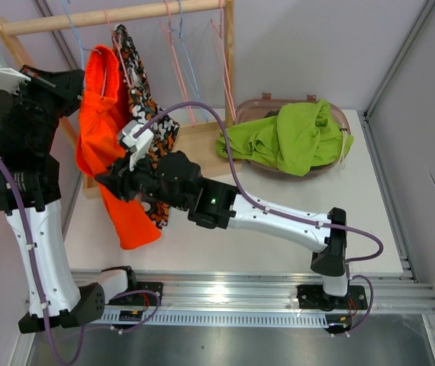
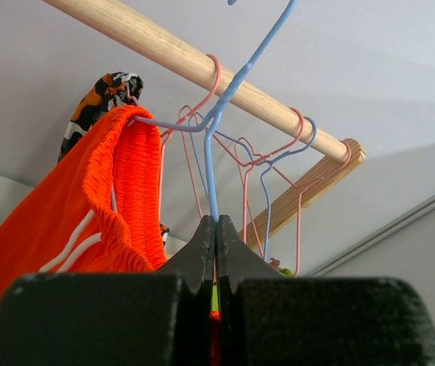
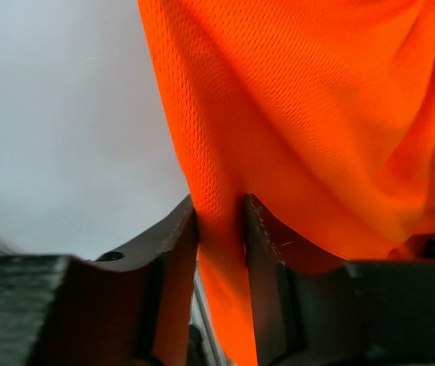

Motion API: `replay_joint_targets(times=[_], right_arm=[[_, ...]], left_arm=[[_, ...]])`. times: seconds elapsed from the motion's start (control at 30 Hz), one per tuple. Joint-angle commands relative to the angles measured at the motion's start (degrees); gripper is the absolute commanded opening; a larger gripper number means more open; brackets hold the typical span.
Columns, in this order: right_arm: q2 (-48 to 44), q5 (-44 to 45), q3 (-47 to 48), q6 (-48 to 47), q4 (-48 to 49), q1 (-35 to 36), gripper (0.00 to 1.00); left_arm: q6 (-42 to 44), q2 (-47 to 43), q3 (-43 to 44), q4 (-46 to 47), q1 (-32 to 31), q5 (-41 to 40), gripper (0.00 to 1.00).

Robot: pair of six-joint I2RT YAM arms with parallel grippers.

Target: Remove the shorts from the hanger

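So the white bench (image 1: 278, 252) takes up most of the overhead view, with a light wooden clothes rack (image 1: 111, 17) standing at its back left. The round rail runs across the top.

Biggest piece of clothing is the bright orange mesh shorts (image 1: 103, 122). They hang off the left part of the rail, waistband up and one leg drooping down toward the near side of the bench.

Over on the right there's a brownish see-through plastic basket (image 1: 257, 103) on the bench, and the lime green shorts (image 1: 294, 137) are piled in it, spilling over the left rim.

The orange-black-white camo print shorts (image 1: 137, 84) hang just to the right of the orange pair, touching them, partly behind the right arm.

On the rail there's also a bunch of bare pink wire hangers (image 1: 175, 69), plus a thin blue wire hanger (image 2: 236, 76) whose shoulder runs into the orange waistband.

Left hand (image 2: 216, 229) is up by the waistband, jaws pressed together, and the blue hanger's wire drops right into the seam between them, so it's clamped on that wire.

Right hand (image 3: 219, 221) is lower, at the hanging leg of the orange shorts, with a fold of the mesh pinched between its two fingers.
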Motion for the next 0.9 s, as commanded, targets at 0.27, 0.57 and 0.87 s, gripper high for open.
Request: replay_joint_targets(times=[0.27, 0.57, 0.87], right_arm=[[-2.63, 4.67, -1.74, -1.24, 1.14, 5.06, 0.0], [-4.04, 12.59, -3.93, -4.5, -3.52, 16.05, 0.0], [-5.36, 14.79, -12.54, 0.41, -3.53, 20.54, 0.0]], left_arm=[[-3.85, -2.89, -3.04, 11.35, 2.05, 3.95, 0.0], [-3.58, -0.17, -0.58, 11.87, 3.9, 2.89, 0.0], [-3.58, 2.73, 2.49, 11.7, 5.57, 3.68, 0.0]])
